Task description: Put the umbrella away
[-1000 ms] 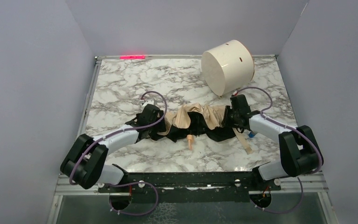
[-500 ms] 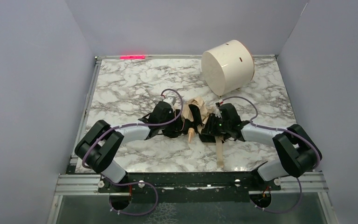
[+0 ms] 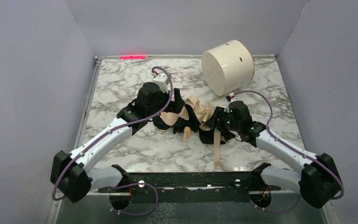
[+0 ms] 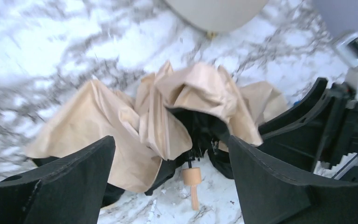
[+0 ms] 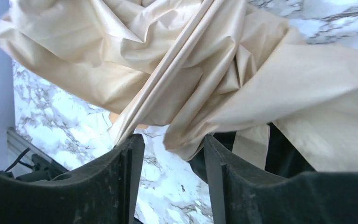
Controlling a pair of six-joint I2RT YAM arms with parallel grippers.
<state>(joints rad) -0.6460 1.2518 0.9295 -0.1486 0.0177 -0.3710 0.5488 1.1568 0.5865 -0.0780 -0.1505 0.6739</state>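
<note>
We look down between the fingers of our left pincer (image 4: pixel 168 149), which stand wide apart with nothing clamped. Beyond them the umbrella (image 4: pixel 121 126) lies crumpled on the marble worktop (image 4: pixel 37 51), its beige cloth bunched over a black inside. Its peach handle (image 4: pixel 192 179) points toward us, low against the worktop. The right arm (image 4: pixel 349 126) meets the umbrella's right edge. A pale drum (image 4: pixel 214 11) shows at the top edge.

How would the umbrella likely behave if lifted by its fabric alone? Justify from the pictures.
The umbrella would probably sag and unfold: its fabric lies crumpled in loose folds. Its strap trails free, so it may dangle or snag. The knob end looks rigid, likely a steadier hold.
</note>
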